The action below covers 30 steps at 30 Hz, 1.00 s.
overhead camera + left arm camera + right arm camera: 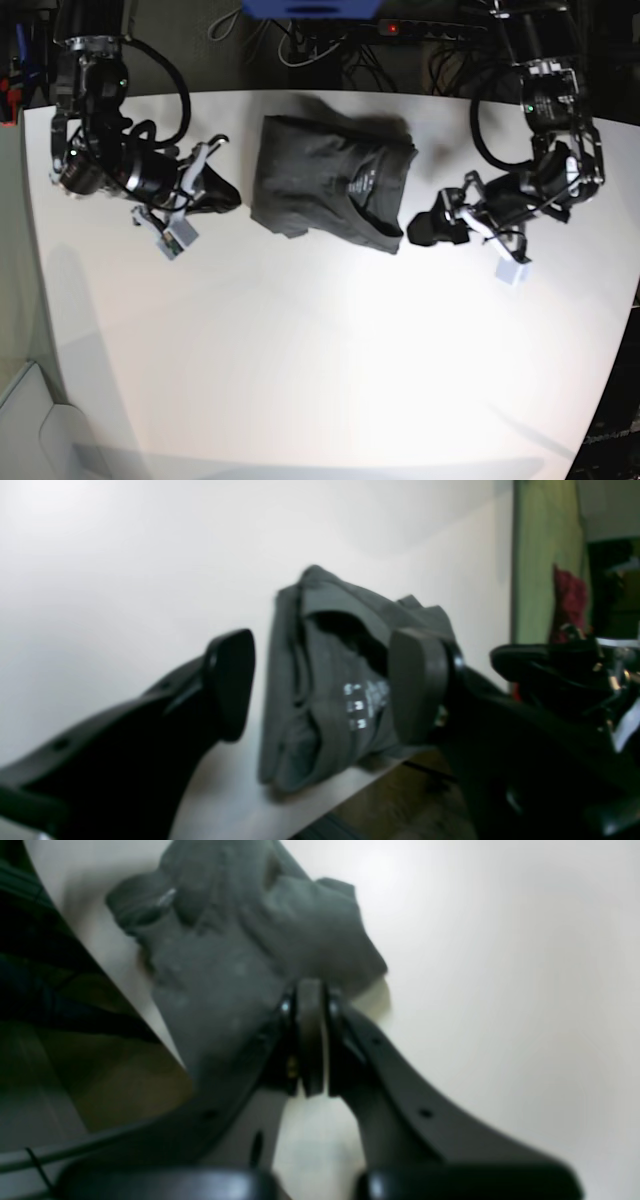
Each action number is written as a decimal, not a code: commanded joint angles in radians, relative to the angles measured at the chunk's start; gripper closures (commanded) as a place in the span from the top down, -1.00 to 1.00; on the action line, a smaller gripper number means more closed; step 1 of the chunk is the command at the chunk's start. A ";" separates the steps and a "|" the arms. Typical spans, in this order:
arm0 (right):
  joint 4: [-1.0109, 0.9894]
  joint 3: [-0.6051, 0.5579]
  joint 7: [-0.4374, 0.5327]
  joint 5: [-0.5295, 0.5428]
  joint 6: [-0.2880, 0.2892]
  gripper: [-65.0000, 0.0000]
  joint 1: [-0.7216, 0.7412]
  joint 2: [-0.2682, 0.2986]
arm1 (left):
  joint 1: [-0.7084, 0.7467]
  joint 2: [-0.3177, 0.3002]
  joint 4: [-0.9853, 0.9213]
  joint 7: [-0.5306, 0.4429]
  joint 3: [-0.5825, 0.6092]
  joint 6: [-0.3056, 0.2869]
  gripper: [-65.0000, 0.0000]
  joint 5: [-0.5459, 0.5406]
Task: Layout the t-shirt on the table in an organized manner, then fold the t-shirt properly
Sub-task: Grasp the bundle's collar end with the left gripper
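The t-shirt (330, 180), soft, light and bunched near the far edge of the table (320, 380), called for hem or shoulder pinches; left gripper (320, 685) stood released, right gripper (310, 1040) clenched empty.

This looks like a robotics lab or test room rather than a home — two black robot arms (110, 150) are mounted at the far edge of a large white worktop (320, 360) with rounded corners. Behind it, at twelve o'clock in the base view, loose pale and black cables (300, 45) trail about. The left wrist view shows a strip of green floor (542, 560) and cluttered dark shelving (615, 585) at two o'clock — a workspace, not a showroom
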 commanded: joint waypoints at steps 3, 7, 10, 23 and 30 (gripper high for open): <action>0.019 0.023 0.021 0.018 0.007 -1.00 -0.001 0.018 | -0.041 0.011 -0.060 -0.001 0.019 -0.001 0.27 -0.009; 0.019 0.048 0.021 0.018 0.007 -1.00 -0.012 0.025 | -0.042 0.035 -0.100 -0.038 0.062 -0.001 0.27 -0.005; 0.016 0.048 0.021 0.016 0.007 -1.00 -0.012 0.031 | -0.041 0.028 -0.121 -0.091 0.144 -0.001 0.30 -0.003; 0.014 0.048 0.021 0.013 0.007 -1.00 -0.006 0.030 | -0.024 0.005 -0.184 -0.133 0.196 0.002 0.93 0.000; 0.013 0.048 0.021 0.013 0.007 -1.00 -0.005 0.028 | -0.027 0.005 -0.256 -0.128 0.200 0.008 0.92 0.002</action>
